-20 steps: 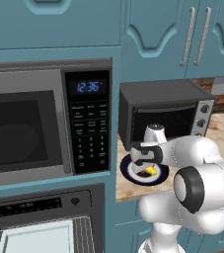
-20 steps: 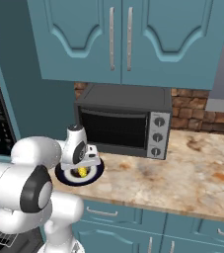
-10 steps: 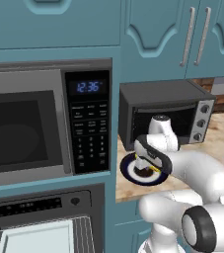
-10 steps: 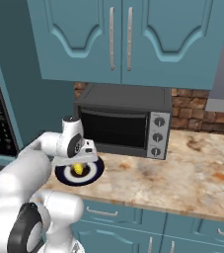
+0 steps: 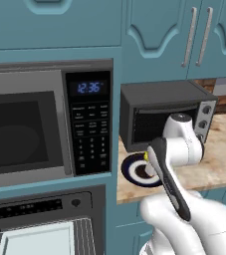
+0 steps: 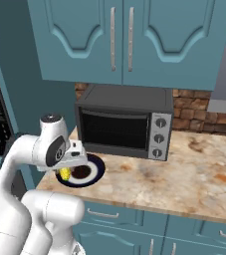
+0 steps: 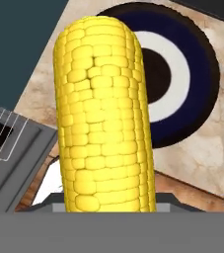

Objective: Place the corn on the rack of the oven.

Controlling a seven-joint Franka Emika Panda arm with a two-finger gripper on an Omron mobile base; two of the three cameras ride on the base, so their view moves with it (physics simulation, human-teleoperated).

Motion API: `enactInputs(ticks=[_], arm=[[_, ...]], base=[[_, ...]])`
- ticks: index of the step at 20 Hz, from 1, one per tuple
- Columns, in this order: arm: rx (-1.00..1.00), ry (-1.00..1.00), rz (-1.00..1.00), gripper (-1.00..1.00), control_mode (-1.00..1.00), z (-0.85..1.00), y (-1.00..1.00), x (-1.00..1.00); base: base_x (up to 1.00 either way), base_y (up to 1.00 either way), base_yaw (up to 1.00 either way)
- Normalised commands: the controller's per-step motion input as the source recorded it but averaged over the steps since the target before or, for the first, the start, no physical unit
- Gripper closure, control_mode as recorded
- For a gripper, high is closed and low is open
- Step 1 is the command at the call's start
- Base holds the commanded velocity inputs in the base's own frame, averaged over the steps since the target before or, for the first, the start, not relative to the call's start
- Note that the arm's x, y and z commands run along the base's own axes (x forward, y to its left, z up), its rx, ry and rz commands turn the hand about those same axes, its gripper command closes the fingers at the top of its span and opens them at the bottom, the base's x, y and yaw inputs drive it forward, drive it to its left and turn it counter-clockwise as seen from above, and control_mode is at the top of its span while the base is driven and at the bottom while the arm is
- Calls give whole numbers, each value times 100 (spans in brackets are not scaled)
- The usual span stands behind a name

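Holding corn (image 7: 103, 118) above plate (image 6: 97, 171); toaster oven (image 6: 124, 127) just behind.

The arm rises from the base, elbow bent, forearm reaching forward; the wrist tips the hand downward – gripper (image 6: 65, 172) at about eight o'clock in the right base view; its jaws are closed on the corn (image 7: 103, 113).
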Motion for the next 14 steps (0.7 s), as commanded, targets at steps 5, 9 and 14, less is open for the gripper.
enactInputs(ticks=[5, 9, 14], arm=[[0, -23, 0, 100, -100, 70, 50, -69], [-4, -31, 0, 100, -100, 67, 65, -67], [-5, -23, 0, 100, -100, -2, 89, -83]], base=[[0, 0, 0], [0, 0, 0], [0, 0, 0]])
